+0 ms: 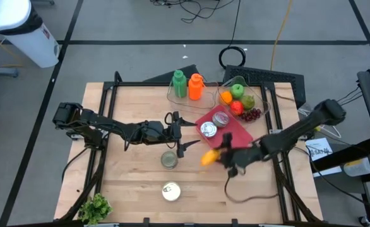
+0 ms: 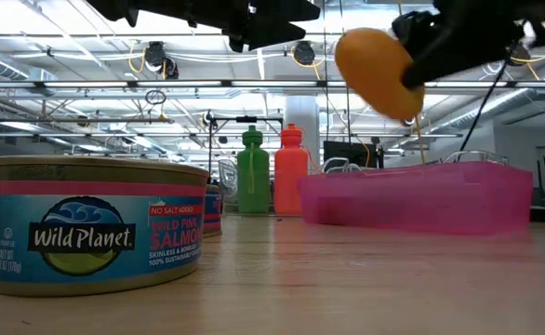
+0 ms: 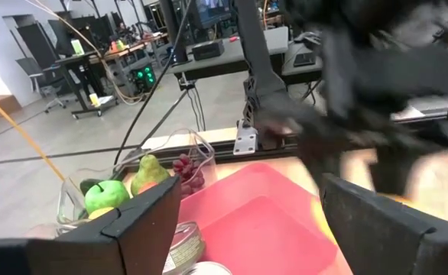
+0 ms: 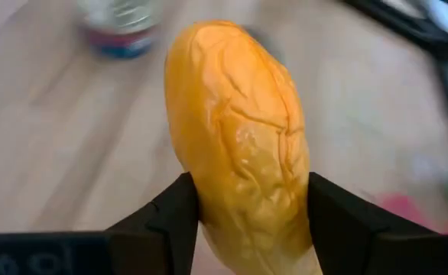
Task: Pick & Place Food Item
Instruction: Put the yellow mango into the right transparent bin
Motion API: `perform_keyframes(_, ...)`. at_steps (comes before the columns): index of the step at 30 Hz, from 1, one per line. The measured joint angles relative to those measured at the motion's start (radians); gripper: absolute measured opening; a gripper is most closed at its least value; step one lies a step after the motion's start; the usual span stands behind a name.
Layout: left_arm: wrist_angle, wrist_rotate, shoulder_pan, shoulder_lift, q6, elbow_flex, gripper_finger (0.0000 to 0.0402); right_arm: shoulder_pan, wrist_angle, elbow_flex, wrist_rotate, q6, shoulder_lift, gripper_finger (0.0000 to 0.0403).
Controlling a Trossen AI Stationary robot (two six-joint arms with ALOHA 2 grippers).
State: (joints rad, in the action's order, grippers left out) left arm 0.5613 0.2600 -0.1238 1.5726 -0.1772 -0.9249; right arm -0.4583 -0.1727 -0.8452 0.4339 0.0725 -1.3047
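Observation:
An orange, wrinkled oval fruit, like a mango (image 1: 209, 157), is in my right gripper (image 1: 220, 156), shut on it just off the near-left edge of the pink tray (image 1: 238, 133); in the low view the fruit (image 2: 378, 71) hangs above the tray wall (image 2: 412, 195). The tray holds two cans (image 1: 209, 129). My left gripper (image 1: 179, 131) is open and holds nothing, left of the tray above the table; its wrist view looks over the tray (image 3: 262, 221) at the right arm. My right gripper pinches the orange fruit between its two fingers (image 4: 174, 221) across the fruit's narrow width, near its lower end (image 4: 247, 229). The fingers come slanting down from the table's right side. The fruit is lifted clear of the table and sticks out beyond the fingertips.
A salmon can (image 1: 169, 160) and another can (image 1: 171, 191) stand on the table near the front; a green leafy bunch (image 1: 95, 207) lies at the near-left corner. Green and orange bottles (image 1: 187, 85) and a clear bowl of fruit (image 1: 243, 101) sit at the far edge.

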Motion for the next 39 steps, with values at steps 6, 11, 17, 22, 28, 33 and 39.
perform_keyframes(6, -0.007, 0.0, 0.0, 0.0, 0.003, 0.0, 0.0316, 0.141, -0.259, 0.0, 0.17, -0.134, 0.278, 0.0187)
perform_keyframes(11, -0.007, 0.0, 0.0, 0.0, 0.003, 0.0, 0.0307, 0.329, -0.494, 0.0, 0.301, -0.124, 0.448, 0.0187)
perform_keyframes(17, -0.006, 0.0, 0.0, 0.0, 0.003, 0.0, 0.0312, 0.582, -0.588, 0.002, 0.287, -0.278, 0.511, 0.0187)
perform_keyframes(22, -0.005, 0.0, 0.0, 0.0, 0.0, 0.0, 0.0321, 0.751, -0.525, 0.067, 0.164, -0.284, 0.487, 0.0187)
perform_keyframes(28, -0.005, 0.0, 0.0, 0.0, -0.001, 0.0, 0.032, 0.902, -0.469, 0.142, 0.109, -0.299, 0.419, 0.0187)
perform_keyframes(33, -0.009, 0.0, 0.0, 0.0, -0.001, 0.0, 0.0311, 0.947, -0.466, 0.184, 0.082, -0.347, 0.394, 0.0187)
perform_keyframes(39, -0.011, 0.0, 0.0, 0.0, 0.0, 0.0, 0.0307, 0.955, -0.467, 0.225, 0.02, -0.382, 0.394, 0.0187)
